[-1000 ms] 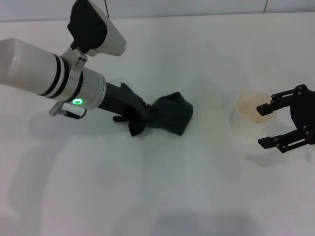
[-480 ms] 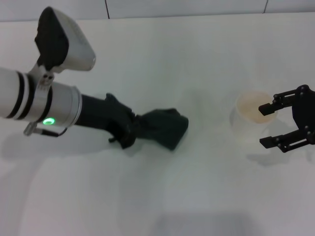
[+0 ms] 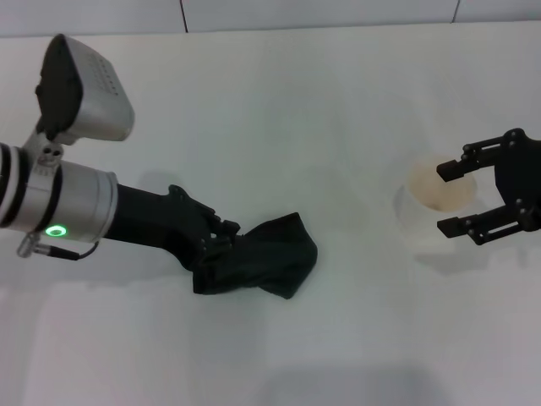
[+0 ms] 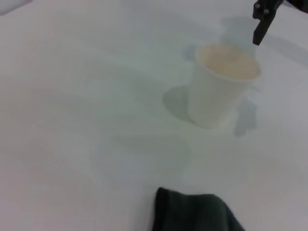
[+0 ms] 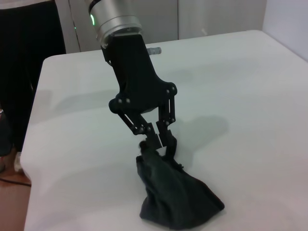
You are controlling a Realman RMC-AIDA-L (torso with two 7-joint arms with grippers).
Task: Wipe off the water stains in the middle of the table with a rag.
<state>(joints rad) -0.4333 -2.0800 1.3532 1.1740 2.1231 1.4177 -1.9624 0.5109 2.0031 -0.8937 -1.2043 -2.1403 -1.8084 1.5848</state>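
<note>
We pinch the rag [image 3: 258, 266] in our left gripper [image 3: 221, 248], its loose end lying on the table [image 3: 338, 127], while our right gripper [image 3: 456, 199], spread wide, hovers by the cup [image 3: 429, 207] at three o'clock.

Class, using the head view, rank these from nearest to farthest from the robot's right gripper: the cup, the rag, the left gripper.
1. The cup: just off the open fingertips of the right gripper, on the table's right.
2. The rag: mid-table, toward the left.
3. The left gripper: just beyond the rag, clamped on it.
</note>
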